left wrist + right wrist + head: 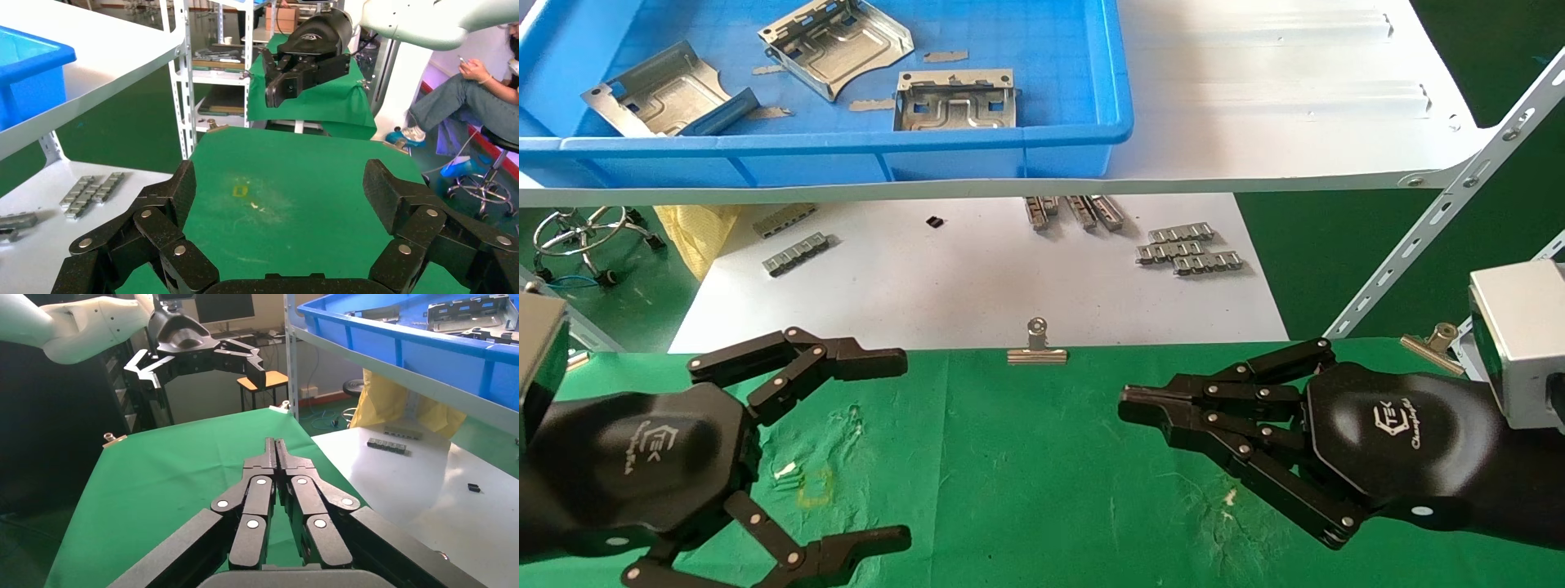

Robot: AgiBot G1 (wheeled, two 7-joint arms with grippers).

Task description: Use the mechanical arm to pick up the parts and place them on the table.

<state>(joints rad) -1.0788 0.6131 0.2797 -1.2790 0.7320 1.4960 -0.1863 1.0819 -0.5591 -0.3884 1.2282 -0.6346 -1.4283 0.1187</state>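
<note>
Left pincer point(878, 445): spread wide over the table point(1026, 474), empty. Right pincer point(1128, 406): fingers pressed together, apparently empty. Three parts point(956, 102): in the blue bin point(846, 151), well beyond both.

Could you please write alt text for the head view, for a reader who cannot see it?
Two black robot claws hover empty over a green table, the left claw open and the right claw shut. Beyond them, a blue bin on a white shelf holds three silver parts, and small grey strips lie on a white sheet below.
</note>
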